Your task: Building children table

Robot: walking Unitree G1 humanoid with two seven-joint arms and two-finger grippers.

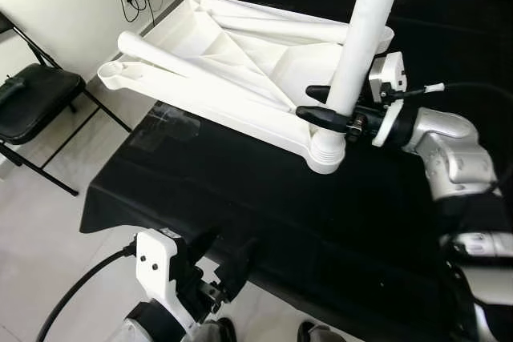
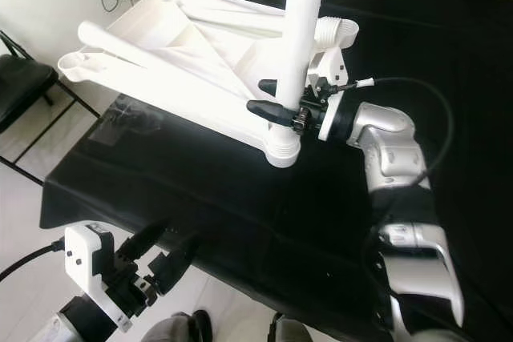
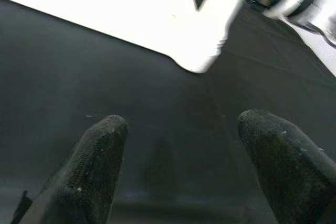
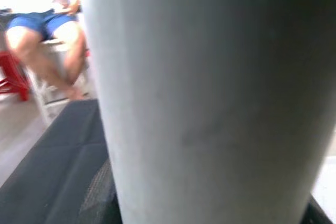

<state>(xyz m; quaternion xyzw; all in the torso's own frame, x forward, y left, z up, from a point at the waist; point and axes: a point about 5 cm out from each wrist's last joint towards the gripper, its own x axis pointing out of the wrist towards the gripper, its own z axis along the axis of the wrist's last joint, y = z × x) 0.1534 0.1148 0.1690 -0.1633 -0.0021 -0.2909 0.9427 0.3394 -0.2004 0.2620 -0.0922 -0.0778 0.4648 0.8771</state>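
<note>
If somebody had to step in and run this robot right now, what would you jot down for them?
Right gripper: shut on the white leg, held upright in the near corner socket of the upside-down white tabletop.
Left gripper: open, holding nothing, low at the near edge of the black-covered table.
Done: this leg stands in its socket; how deep, I cannot tell.
Left: three other sockets look empty. Another white leg lies across the tabletop.

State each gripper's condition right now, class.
Left gripper: open, holding nothing.
Right gripper: shut on the white table leg.
</note>
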